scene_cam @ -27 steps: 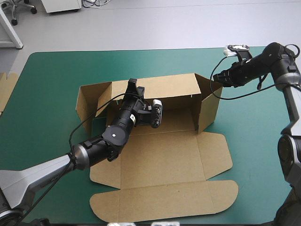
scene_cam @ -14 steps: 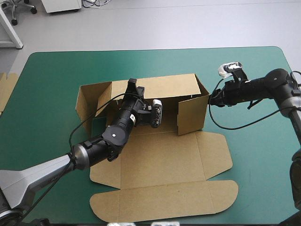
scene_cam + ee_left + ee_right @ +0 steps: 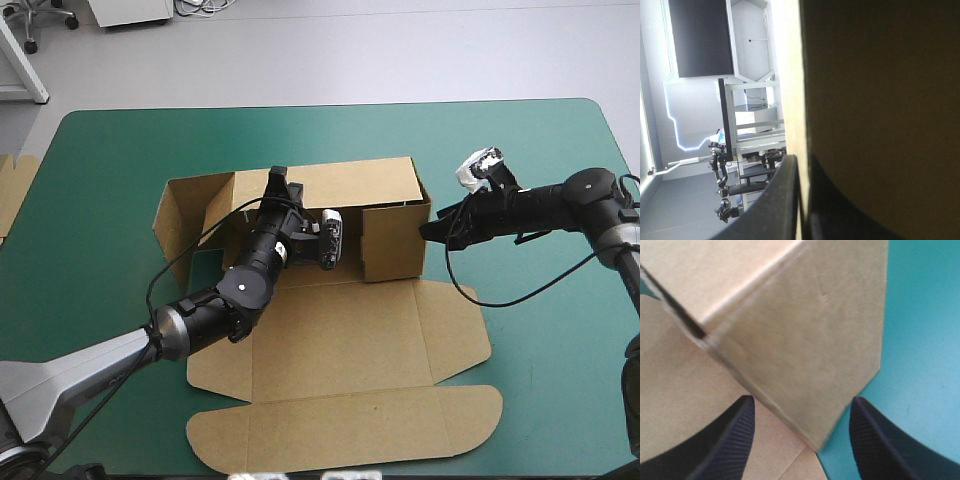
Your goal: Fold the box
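Note:
The brown box [image 3: 340, 330] lies mid-table with its base and lid flap [image 3: 345, 435] flat toward the near edge. Its back wall [image 3: 350, 183] stands upright, and my left gripper [image 3: 278, 180] is shut on the near edge of the raised top panel. In the left wrist view the board's edge [image 3: 787, 75] runs between the black fingers of the left gripper [image 3: 801, 170]. The right side wall [image 3: 392, 240] is folded inward across the box's right end. My right gripper [image 3: 432, 228] is open and touches its outer face. In the right wrist view the right gripper [image 3: 802, 402] straddles the wall's corner [image 3: 805, 340].
The left side wall [image 3: 185, 215] stands angled outward at the box's left end. More brown board [image 3: 12, 190] shows at the table's left edge. Bare teal-green cover [image 3: 540, 340] lies to the right of the box and beyond it.
My right gripper has moved left and lower, swinging the right side wall inward. The whole box slid slightly left. The left gripper stays shut on the top panel.

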